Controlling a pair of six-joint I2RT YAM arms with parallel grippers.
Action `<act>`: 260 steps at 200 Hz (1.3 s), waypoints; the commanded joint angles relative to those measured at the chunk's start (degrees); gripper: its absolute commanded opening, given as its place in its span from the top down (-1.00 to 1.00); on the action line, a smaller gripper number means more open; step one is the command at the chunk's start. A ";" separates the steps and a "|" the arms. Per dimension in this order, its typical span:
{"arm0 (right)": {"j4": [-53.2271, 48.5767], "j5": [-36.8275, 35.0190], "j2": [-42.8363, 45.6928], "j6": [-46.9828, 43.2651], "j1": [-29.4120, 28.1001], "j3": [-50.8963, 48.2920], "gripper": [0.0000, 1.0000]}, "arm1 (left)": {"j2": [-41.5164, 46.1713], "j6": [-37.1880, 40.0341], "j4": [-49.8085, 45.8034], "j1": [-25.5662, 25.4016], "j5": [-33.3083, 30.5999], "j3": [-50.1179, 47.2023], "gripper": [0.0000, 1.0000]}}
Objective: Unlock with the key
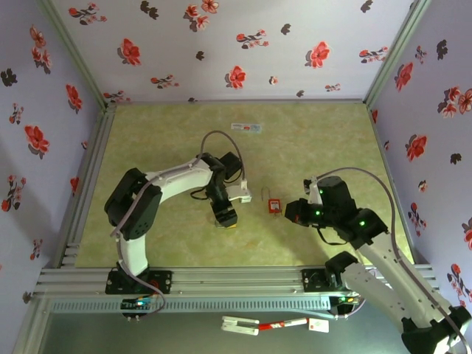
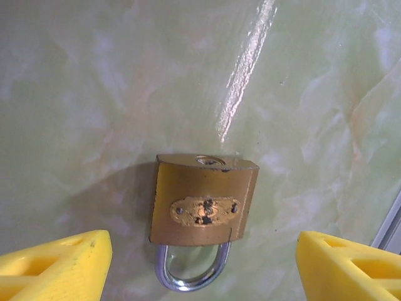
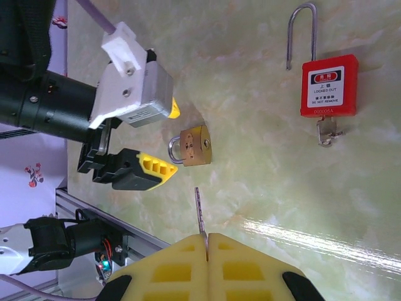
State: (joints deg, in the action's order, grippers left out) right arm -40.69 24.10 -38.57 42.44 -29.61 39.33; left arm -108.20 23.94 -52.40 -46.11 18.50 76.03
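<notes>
Pale green marble-look tabletop (image 1: 310,147), glossy, with floral wallpaper on three sides. Count: two padlocks, at least two keys, two arms.

The left arm is elbow-out, wrist pitched down over mid-table. The left gripper (image 2: 203,269) is spread wide and its yellow ribbed fingers (image 2: 56,263) grasp nothing. The brass padlock (image 2: 203,200) lies flat between them, touching neither. It has a boxy scuffed body and a steel shackle that points back toward the wrist.

The right arm is folded low, wrist aimed at the left fingers. The right gripper (image 3: 207,241) is clenched on a key (image 3: 199,213), a thin metal blade sticking out past the tips toward the brass lock, clear of it.

The red padlock (image 3: 328,84) has a plastic body and a long thin shackle. It lies beyond the right fingertips, off to one side.
</notes>
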 commanded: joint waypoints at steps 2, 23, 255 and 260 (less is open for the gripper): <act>-0.31 -0.73 0.78 -0.42 0.25 0.62 1.00 | -2.07 2.30 -1.50 0.49 1.21 1.57 -0.53; -0.01 -0.73 1.06 -0.25 0.25 0.40 1.00 | -3.02 2.06 -0.92 0.49 -0.15 1.65 -0.51; 0.70 -1.48 1.74 -0.40 0.25 -0.08 1.00 | -3.60 -5.17 5.93 -3.35 -1.20 -6.90 -0.51; 0.77 -1.43 1.78 -0.42 0.25 -0.13 1.00 | -3.59 -5.61 6.10 -3.53 -1.20 -7.34 -0.51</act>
State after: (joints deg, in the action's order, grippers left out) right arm -40.62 23.90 -37.39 42.44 -29.61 39.33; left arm -109.86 21.12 -45.78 -47.44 15.29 72.62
